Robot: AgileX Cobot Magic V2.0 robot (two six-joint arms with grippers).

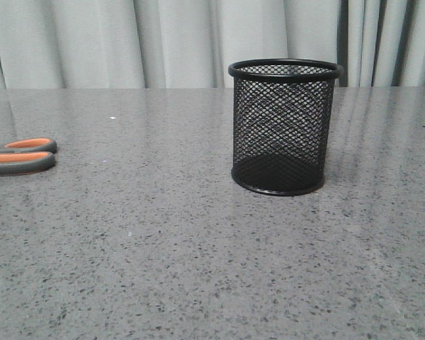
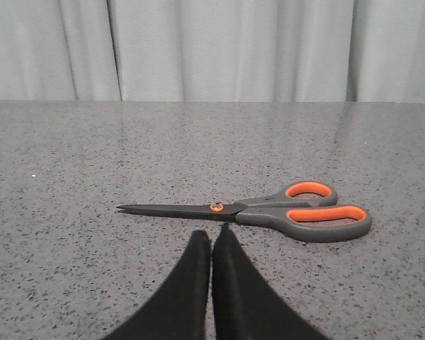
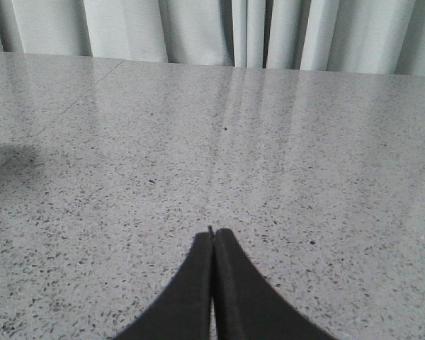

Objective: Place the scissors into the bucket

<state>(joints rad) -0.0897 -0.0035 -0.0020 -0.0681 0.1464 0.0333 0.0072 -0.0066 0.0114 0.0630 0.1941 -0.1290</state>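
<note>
Pale curtains behind; grey speckled bench [image 1: 198, 255] throughout.

Progress: nothing done yet, as I judge it. Scissors [image 2: 269, 211] lie flat on the bench, blades closed, just ahead of the left hand [image 2: 211, 237], apart from it, not touched. Blades run across in front of the fingertips; the pivot sits almost straight ahead of them, the orange-lined loops off to one side. In the front view only the loops [image 1: 20, 156] show, at the left edge.

Left hand: fingers pressed together, holding nothing. Right hand [image 3: 212, 236]: fingers likewise together, empty, over bare bench; neither scissors nor bucket in front of it, only a dark sliver at the frame edge, which I cannot identify.

Bucket [image 1: 285, 127]: upright on the bench, well apart from the scissors. Through the mesh nothing shows inside; appears empty.

Remaining: open the left hand, grasp scissors, lift, carry to bucket, drop in. Scissors look longer than the bucket is tall, so likely to stick out above the rim
</note>
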